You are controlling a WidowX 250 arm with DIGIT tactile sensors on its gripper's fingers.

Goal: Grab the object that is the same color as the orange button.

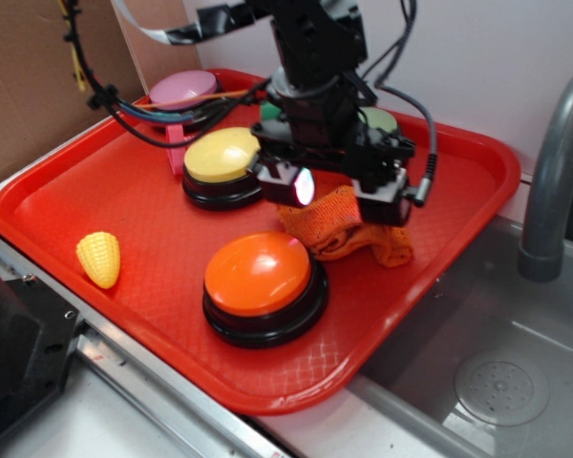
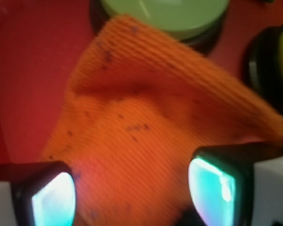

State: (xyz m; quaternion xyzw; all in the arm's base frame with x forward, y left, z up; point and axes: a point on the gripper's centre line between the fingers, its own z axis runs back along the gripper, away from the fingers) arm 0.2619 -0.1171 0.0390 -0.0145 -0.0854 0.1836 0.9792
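The claw (image 1: 336, 196) hangs low over the orange knitted cloth (image 1: 349, 232), its two lit fingers (image 1: 301, 185) spread wide with the cloth between and below them; neither view shows the pads pressing the fabric, so it grips nothing that can be seen. The wrist view alone gives the close detail: both glowing fingertips (image 2: 54, 197) at the bottom edge, the ribbed weave of the cloth (image 2: 146, 122) dotted with tiny dark speckles, a raised fold across its middle, and the green button (image 2: 170, 14) just past its far edge. Only the exterior view shows the wider layout: the cloth lies crumpled on the red tray (image 1: 124, 191), just beside the orange button (image 1: 263, 281) on that button's far right side, whether touching it cannot be told. The yellow button (image 1: 222, 164) sits to the left of the claw, the pink button (image 1: 183, 93) farther back, and a yellow toy corn (image 1: 98, 259) lies well apart near the tray's left front edge. A grey faucet (image 1: 554, 162) stands over the sink (image 1: 497, 372) to the right.
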